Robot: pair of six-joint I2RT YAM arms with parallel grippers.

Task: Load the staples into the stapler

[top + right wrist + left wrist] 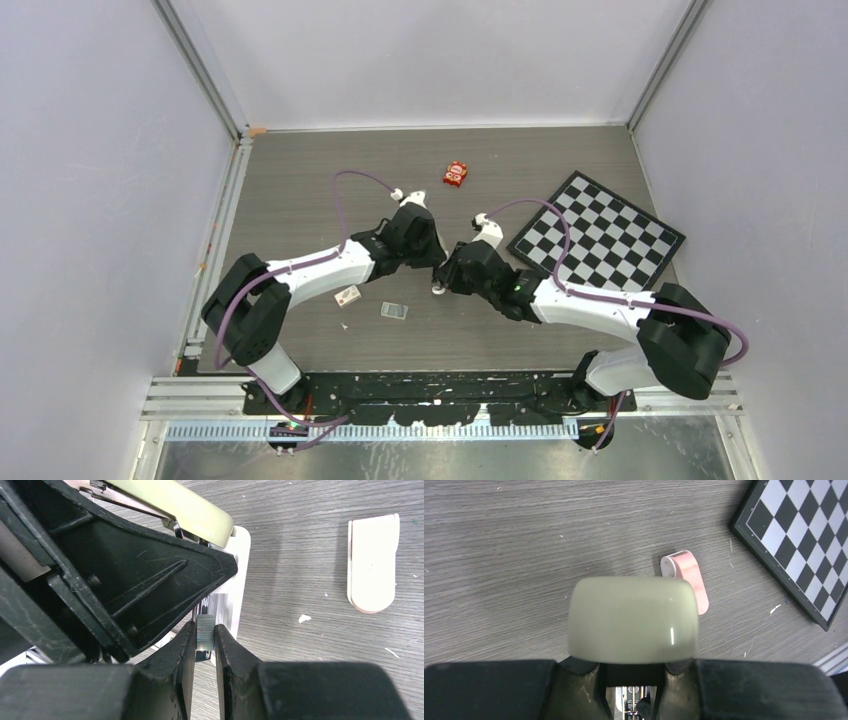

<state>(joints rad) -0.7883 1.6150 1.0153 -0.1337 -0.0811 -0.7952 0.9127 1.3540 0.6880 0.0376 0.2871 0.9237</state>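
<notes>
Grey wood-grain table (300,170) underneath. My right pincer (205,639) is pinched tight on the staples (205,626) (a short grey strip), which sit right at its fingertips. Just ahead of it, my left pincer (633,672) is closed around the stapler (634,620), olive top uppermost.

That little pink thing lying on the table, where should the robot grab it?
Probably across its two long straight sides, near the middle, coming straight down from above. The pink piece lies flat on the table and is long and narrow, so the sides give the shortest span to pinch. Its flat top offers nothing to hold, and its rounded end could slip.
</notes>
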